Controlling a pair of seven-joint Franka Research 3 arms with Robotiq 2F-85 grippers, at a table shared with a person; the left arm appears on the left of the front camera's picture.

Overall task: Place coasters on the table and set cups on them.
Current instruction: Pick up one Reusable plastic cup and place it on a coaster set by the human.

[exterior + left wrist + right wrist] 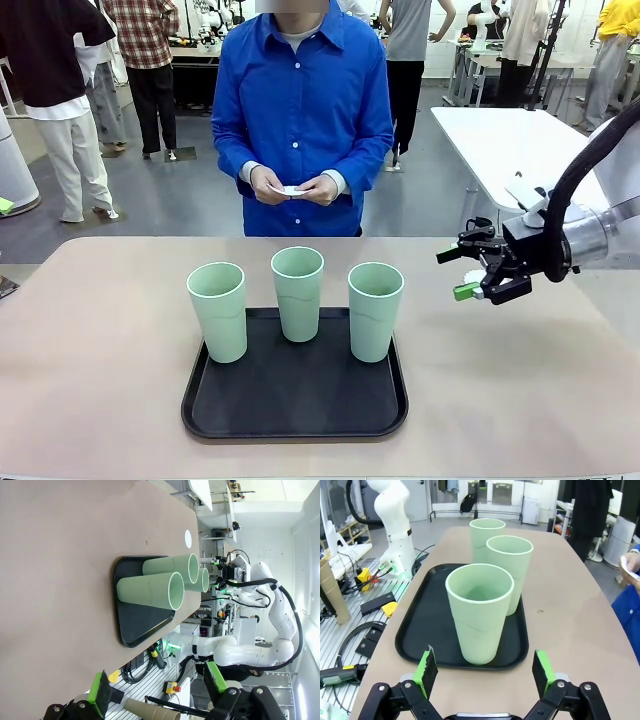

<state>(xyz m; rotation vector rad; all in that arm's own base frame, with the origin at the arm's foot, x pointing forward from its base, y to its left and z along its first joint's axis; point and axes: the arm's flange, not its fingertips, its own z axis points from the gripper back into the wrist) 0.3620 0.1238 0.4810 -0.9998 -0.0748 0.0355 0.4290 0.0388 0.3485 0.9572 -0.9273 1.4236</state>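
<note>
Three upright mint cups [298, 295] on tray [290, 405]

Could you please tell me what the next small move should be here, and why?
Probably ease the open right hand toward the nearest cup and line up on it. All three cups stand on the black tray, that hand is empty beside them, and one coaster is on the table, the rest in the person's hands.

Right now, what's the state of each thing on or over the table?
Left cup: upright, empty, on tray.
Middle cup: upright, empty, on tray.
Right cup: upright, empty, on tray.
Tray: flat on table.
Coasters: one on table, the rest in person's hands.
Left gripper: open, empty.
Right gripper: open, empty.
</note>
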